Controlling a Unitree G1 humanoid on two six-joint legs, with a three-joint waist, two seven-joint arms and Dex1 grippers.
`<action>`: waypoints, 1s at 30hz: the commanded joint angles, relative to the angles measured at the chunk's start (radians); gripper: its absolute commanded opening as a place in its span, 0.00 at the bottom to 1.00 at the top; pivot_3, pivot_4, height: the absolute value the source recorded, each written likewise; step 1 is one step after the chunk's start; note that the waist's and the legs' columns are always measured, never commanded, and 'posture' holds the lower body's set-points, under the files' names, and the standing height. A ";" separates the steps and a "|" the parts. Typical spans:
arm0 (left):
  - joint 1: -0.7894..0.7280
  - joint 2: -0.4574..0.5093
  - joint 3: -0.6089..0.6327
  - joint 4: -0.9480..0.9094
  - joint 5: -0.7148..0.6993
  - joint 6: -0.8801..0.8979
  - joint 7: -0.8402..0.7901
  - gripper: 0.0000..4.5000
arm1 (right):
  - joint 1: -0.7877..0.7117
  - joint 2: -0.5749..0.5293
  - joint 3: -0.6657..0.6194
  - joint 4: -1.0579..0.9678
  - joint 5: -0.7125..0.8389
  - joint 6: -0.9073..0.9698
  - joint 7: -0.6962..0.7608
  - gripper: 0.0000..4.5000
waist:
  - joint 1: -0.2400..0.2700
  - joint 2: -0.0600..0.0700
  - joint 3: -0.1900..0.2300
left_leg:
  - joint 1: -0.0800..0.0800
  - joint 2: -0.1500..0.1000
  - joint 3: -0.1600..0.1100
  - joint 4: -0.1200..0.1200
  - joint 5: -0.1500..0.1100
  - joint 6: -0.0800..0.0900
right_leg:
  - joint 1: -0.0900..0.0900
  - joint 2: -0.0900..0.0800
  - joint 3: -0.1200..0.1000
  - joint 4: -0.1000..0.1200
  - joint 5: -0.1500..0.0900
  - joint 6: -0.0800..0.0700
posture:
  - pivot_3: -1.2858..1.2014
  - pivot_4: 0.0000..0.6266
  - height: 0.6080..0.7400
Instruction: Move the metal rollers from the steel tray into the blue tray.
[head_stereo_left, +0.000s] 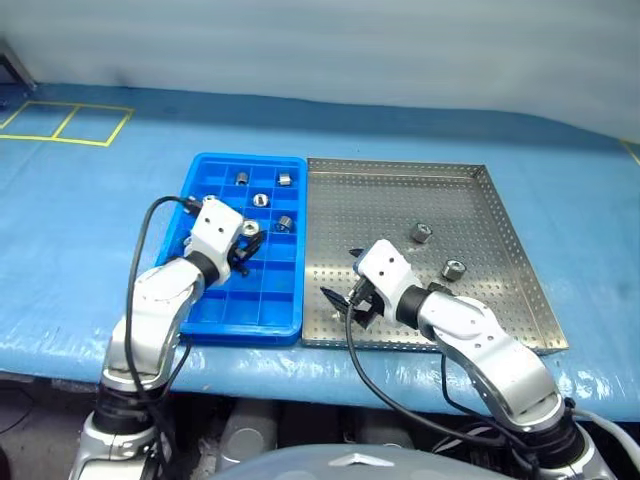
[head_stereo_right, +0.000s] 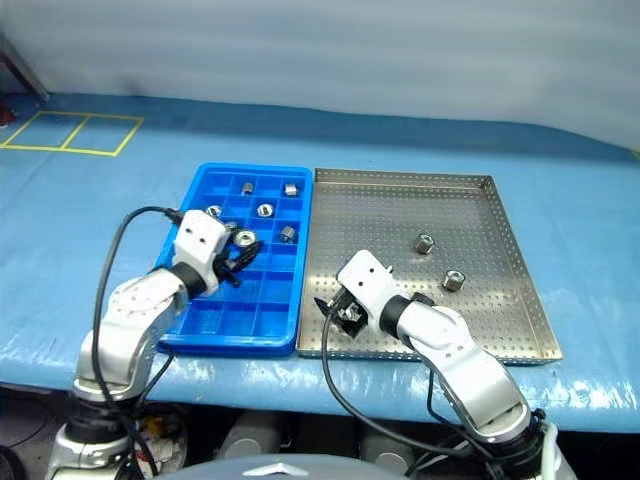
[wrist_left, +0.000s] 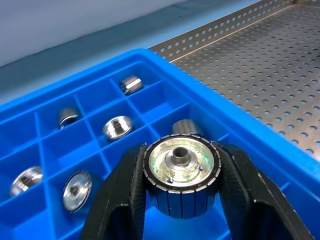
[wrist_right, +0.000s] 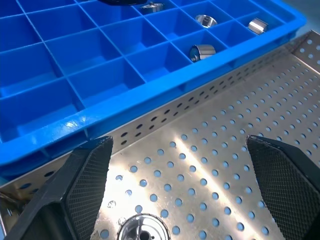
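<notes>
My left gripper (head_stereo_left: 247, 240) hangs over the middle of the blue tray (head_stereo_left: 240, 328), shut on a metal roller (wrist_left: 181, 172) whose silver face and dark centre show between the black fingers. Several more rollers lie in the blue tray's far compartments (head_stereo_left: 261, 200). My right gripper (wrist_right: 178, 145) stands open low over the front left corner of the steel tray (head_stereo_left: 480, 210). A roller (wrist_right: 142, 227) lies on the perforated floor between its fingers (wrist_right: 85, 185), untouched. Two other rollers (head_stereo_left: 422, 232) (head_stereo_left: 454, 269) rest further right on the steel tray.
Both trays sit side by side, touching, on a table covered with blue sheeting (head_stereo_left: 560, 150). Yellow tape lines (head_stereo_left: 70, 125) mark the far left. The table's front edge runs just below the trays. Black cables (head_stereo_left: 140, 250) loop from both wrists.
</notes>
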 joint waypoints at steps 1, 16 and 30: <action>0.029 0.009 0.058 -0.084 -0.022 0.026 0.024 0.38 | -0.027 -0.006 0.005 0.001 0.001 -0.037 0.028 1.00 | 0.013 0.000 0.000 | 0.000 0.000 0.000 0.000 0.000 0.000 | 0.000 0.000 0.000 0.000 0.000 0.000 | 0.65 0.24 1.00; 0.088 0.071 0.044 -0.037 -0.057 0.077 0.011 0.38 | -0.004 0.011 0.012 -0.005 -0.006 -0.047 0.031 1.00 | 0.052 0.000 0.000 | -0.001 0.000 -0.001 -0.001 0.000 0.000 | 0.000 -0.001 -0.002 -0.001 -0.001 -0.001 | 0.65 0.24 1.00; 0.072 0.106 0.033 -0.013 -0.121 0.113 -0.029 0.54 | 0.016 0.008 0.000 -0.025 -0.005 -0.035 0.011 1.00 | 0.044 0.000 0.000 | -0.001 0.000 -0.001 -0.002 0.000 0.000 | -0.001 -0.002 -0.003 -0.001 -0.001 -0.002 | 0.63 0.24 1.00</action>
